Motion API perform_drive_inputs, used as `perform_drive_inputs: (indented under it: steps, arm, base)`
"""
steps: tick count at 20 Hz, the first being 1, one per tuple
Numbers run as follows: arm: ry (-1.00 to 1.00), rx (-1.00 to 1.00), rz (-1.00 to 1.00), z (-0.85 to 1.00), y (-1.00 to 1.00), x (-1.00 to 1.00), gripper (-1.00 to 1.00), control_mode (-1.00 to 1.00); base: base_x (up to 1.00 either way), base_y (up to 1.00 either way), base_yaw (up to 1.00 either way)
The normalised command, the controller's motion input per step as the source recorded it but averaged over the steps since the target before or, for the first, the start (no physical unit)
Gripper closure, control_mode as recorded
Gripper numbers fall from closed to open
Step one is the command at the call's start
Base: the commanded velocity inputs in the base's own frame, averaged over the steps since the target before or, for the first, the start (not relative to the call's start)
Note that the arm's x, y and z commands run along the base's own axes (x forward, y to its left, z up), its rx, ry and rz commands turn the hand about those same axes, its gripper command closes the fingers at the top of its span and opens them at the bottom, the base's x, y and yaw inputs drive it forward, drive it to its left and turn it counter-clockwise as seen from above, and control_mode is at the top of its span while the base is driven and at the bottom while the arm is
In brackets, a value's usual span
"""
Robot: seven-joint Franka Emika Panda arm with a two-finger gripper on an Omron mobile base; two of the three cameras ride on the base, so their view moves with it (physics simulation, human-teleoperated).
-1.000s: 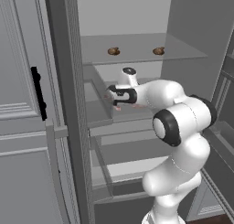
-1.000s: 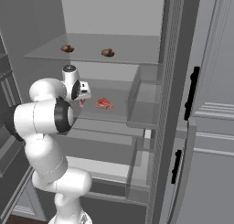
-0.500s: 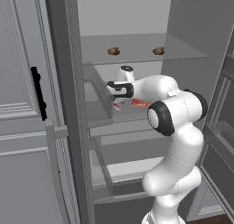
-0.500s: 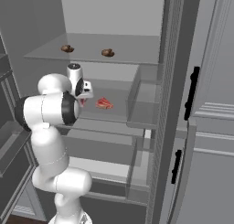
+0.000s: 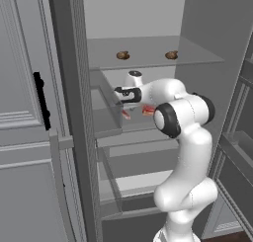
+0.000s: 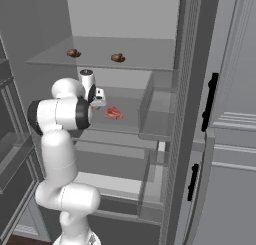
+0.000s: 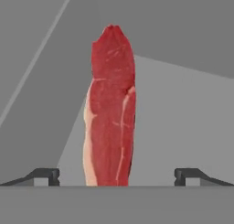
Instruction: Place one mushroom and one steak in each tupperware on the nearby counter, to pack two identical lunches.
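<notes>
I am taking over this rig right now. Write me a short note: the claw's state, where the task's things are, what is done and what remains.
Claw: open, fingertips wide apart either side of a steak, not closed on it.
Steaks: this one lies on the middle fridge shelf; another steak is on that shelf too.
Mushrooms: the left mushroom and the right mushroom sit on the upper shelf, untouched.
Done: nothing packed; the arm has reached the steak.
Left: grasp the steak, carry it to a tupperware on the counter, then pack the rest, one steak and one mushroom per tray.
</notes>
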Motion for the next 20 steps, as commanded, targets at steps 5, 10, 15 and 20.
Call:
perform_drive_inputs:
  steps: [5, 10, 15, 20]
  arm:
    - [0.00, 0.00, -0.02, -0.20, 0.00, 0.51, -1.00, -1.00]
    - [0.01, 0.00, -0.01, -0.21, 0.08, 0.15, -1.00, -1.00]
    - [-0.03, 0.00, 0.00, -0.50, 0.16, -0.02, -1.00, -1.00]
    - [-0.17, 0.00, 0.00, -0.81, 0.07, -0.09, -1.00, -1.00]
  base:
    - [0.00, 0.00, 0.00]
    - [0.00, 0.00, 0.00]
    - [0.00, 0.00, 0.00]
    - [0.00, 0.00, 0.00]
